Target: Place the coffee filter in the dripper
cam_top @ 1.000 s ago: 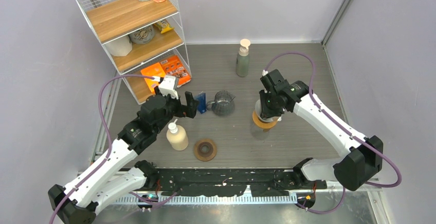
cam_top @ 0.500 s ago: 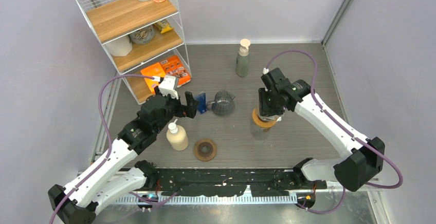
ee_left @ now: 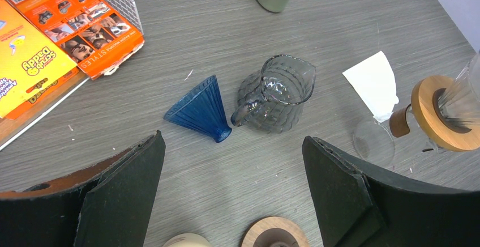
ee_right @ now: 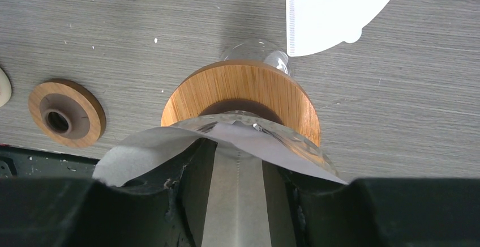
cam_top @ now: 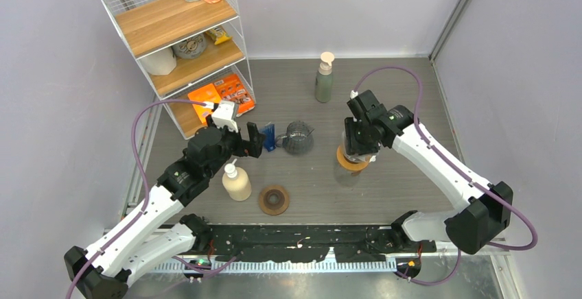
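The glass dripper with a wooden collar (cam_top: 352, 162) stands right of the table's middle. My right gripper (cam_top: 357, 146) is directly above it, part open at a white paper coffee filter (ee_right: 236, 199). The filter's spread edge drapes over the dripper's glass rim (ee_right: 257, 127), above the wooden collar (ee_right: 243, 91). A second white filter (ee_right: 334, 6) lies on the table just beyond the dripper and also shows in the left wrist view (ee_left: 373, 81). My left gripper (cam_top: 255, 140) is open and empty, hovering near the soap bottle (cam_top: 236, 181).
A blue ribbed cone (ee_left: 198, 111) and a glass pitcher (ee_left: 277, 93) lie mid-table. A wooden disc (cam_top: 274, 199) sits near the front edge. A green bottle (cam_top: 324, 78) stands at the back. A wire shelf (cam_top: 178, 45) with orange packets stands at the back left.
My right gripper has shifted very slightly over the dripper with the filter in it. The left arm has not moved.
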